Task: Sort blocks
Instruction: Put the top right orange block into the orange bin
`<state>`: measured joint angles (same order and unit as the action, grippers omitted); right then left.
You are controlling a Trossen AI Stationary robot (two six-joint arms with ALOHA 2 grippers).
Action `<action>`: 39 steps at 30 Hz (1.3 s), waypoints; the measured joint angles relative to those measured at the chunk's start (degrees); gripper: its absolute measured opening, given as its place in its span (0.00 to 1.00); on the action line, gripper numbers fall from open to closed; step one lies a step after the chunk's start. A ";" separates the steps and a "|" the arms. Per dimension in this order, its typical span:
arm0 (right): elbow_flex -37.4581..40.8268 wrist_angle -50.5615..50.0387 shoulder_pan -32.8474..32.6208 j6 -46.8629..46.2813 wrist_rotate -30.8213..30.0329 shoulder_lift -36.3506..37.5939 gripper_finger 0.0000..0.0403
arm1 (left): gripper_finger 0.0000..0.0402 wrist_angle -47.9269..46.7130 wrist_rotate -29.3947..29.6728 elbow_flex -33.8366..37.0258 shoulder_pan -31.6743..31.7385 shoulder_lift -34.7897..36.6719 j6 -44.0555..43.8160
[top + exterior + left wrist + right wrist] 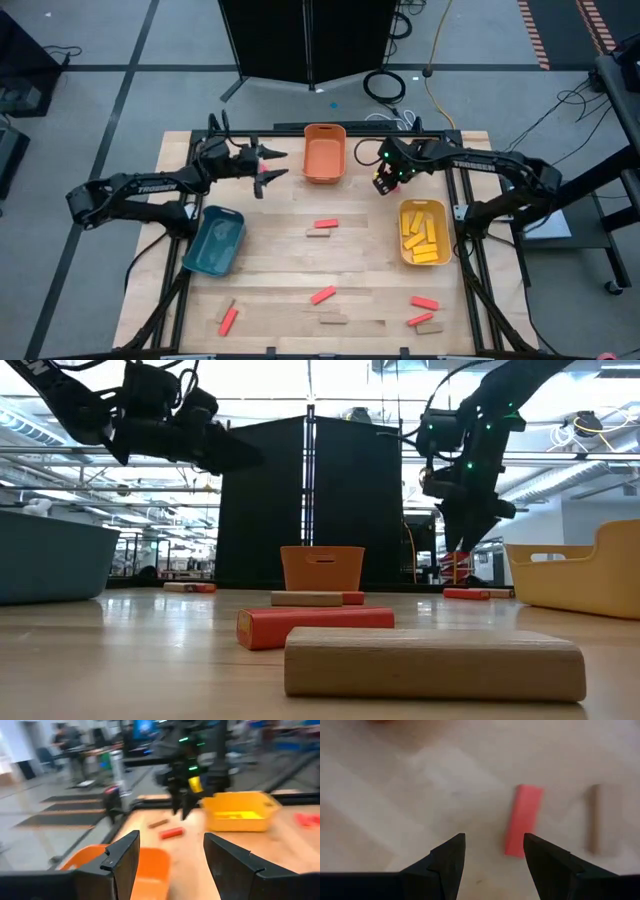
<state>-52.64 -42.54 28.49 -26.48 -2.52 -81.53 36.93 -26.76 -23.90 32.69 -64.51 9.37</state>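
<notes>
Right tool [491,851] hovers open and empty; red block [523,819] lies just ahead at one o'clock, long axis running nearly straight away. Left tool [170,855] waits open, empty.

Robotics lab: exposed ceiling ducts [560,475]

Orange bin [324,153], yellow bin [423,233], teal bin [215,241]; red, tan and yellow blocks [325,224].

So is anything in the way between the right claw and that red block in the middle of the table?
Nothing visible. The right gripper hangs open above bare table, and the red block lies in the open beside a tan block.
</notes>
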 joint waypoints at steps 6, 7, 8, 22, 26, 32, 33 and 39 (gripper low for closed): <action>-0.24 -2.43 0.11 -0.22 5.58 0.54 0.48 | 0.54 3.09 -8.16 0.00 8.94 0.19 -2.31; -0.24 -2.99 0.15 -0.34 5.14 0.54 0.48 | 0.54 4.32 -8.18 0.00 10.53 0.58 -4.13; -0.24 -3.56 0.17 -0.61 4.48 0.52 0.48 | 0.54 6.13 -8.30 0.00 12.01 0.98 -6.19; -0.24 -3.19 2.67 -1.71 2.38 0.50 0.48 | 0.54 14.98 -14.75 -0.04 13.21 1.92 -12.09; -0.24 -2.98 3.75 -0.37 0.93 -1.65 0.48 | 0.54 17.15 -15.07 -0.04 12.26 1.92 -12.07; -0.22 -1.79 6.21 4.65 1.24 -7.13 0.48 | 0.54 18.09 -15.09 -0.04 11.91 1.92 -12.07; -0.22 -1.49 6.50 4.94 1.20 -7.52 0.48 | 0.54 18.14 -15.07 -0.04 11.91 1.92 -12.05; -0.22 0.99 7.17 6.50 1.58 -10.81 0.48 | 0.54 18.26 -15.07 -0.04 11.91 1.92 -11.70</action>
<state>-52.86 -41.56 35.66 -19.98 -0.94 -92.34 55.19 -41.82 -23.94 44.60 -62.59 -2.33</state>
